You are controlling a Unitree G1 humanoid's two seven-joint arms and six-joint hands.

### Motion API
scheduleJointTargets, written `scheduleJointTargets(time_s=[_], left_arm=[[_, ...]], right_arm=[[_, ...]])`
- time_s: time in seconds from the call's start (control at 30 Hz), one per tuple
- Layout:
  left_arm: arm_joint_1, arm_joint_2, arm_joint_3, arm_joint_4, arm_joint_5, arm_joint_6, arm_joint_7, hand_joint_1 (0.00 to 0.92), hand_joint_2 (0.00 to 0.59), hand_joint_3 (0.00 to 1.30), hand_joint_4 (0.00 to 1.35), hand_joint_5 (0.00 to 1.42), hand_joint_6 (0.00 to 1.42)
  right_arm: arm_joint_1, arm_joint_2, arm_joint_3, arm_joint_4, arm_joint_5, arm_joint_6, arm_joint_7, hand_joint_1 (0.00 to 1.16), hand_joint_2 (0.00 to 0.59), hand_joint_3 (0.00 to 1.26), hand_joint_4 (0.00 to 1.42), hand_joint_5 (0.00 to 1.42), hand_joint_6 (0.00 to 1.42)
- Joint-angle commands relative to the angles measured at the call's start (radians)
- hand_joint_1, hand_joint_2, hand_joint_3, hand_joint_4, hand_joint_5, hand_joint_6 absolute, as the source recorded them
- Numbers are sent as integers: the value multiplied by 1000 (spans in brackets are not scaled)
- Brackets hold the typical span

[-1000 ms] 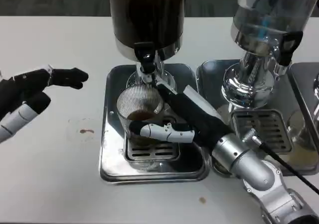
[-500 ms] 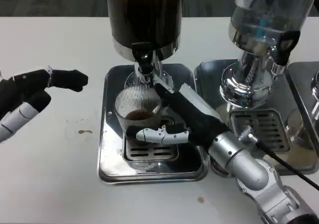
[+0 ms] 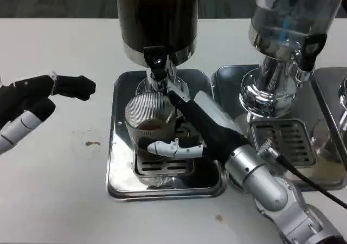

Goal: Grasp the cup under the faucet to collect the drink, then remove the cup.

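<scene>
Wide white table (image 3: 65,200) with a smooth matte top, spreading across almost the whole head view. Small brown stain (image 3: 92,143) on the left part of the table, and one more tiny brown spot (image 3: 218,218) near the front edge. Beyond the far edge of the table, a narrow strip of dark grey floor (image 3: 54,0), perhaps carpet, with a faint woven pattern. Soft, even light from above, with only pale shadows on the white top. Bright reflections on the metal pieces standing at the back.
</scene>
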Motion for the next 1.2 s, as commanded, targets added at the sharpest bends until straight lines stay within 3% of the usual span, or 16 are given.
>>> scheduleJointTargets(time_s=[0.03,0.3,0.77,1.2], left_arm=[[6,18,5,-8,-1,-2,1,0,180,425,367,375,324],[4,21,5,-6,6,-10,3,0,181,426,367,375,333],[11,27,5,-14,23,-32,15,0,182,405,367,381,330],[21,25,-5,-17,27,-31,19,0,183,404,358,381,329]], right_arm=[[41,6,16,-13,-17,29,-4,665,181,0,17,290,677],[67,1,23,-54,-53,39,-54,665,208,28,121,427,877],[102,13,20,-90,-117,56,-164,666,230,170,280,576,1085],[142,11,11,-120,-135,53,-239,680,296,314,430,704,1190]])
